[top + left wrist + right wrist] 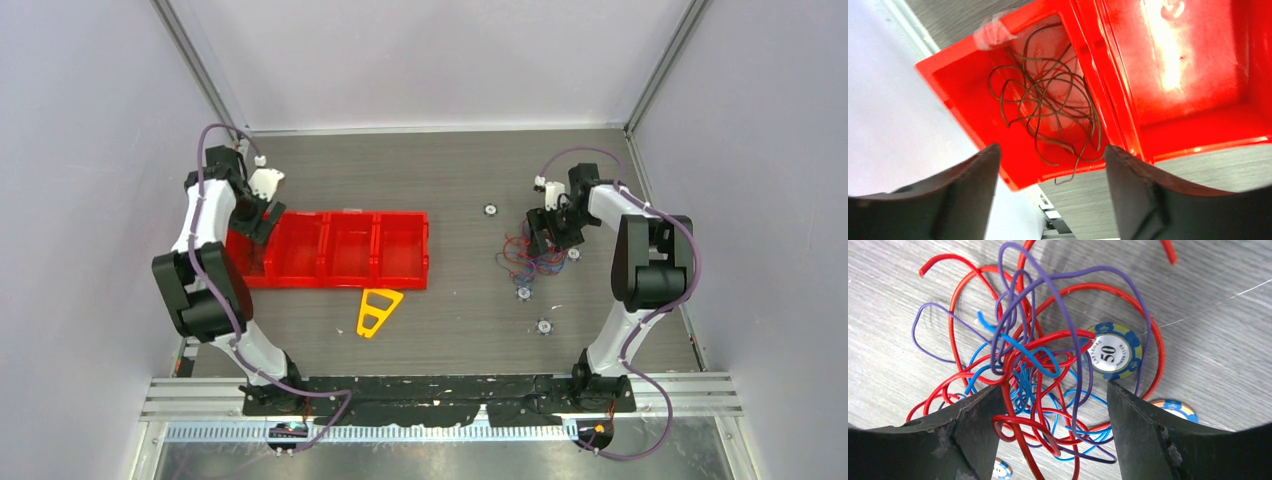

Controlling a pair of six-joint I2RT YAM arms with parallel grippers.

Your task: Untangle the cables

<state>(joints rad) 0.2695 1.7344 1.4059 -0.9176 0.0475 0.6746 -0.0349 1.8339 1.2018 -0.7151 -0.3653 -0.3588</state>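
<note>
thin red and blue wire cables [1020,367] likely limp, light | take outer loop beside round blue poker chip [1111,351] | left gripper [1050,150], right gripper [1052,390] both released

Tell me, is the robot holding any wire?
No, nothing is held. The left end effector is open over wires in the red tray; the right end effector is open over the tangled cables.

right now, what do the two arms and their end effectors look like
The left arm and right arm are white links with black joints, with a lilac lead looping along each. The left end effector and right end effector each have two broad, dark, curved fingers; the right's look scuffed.
</note>
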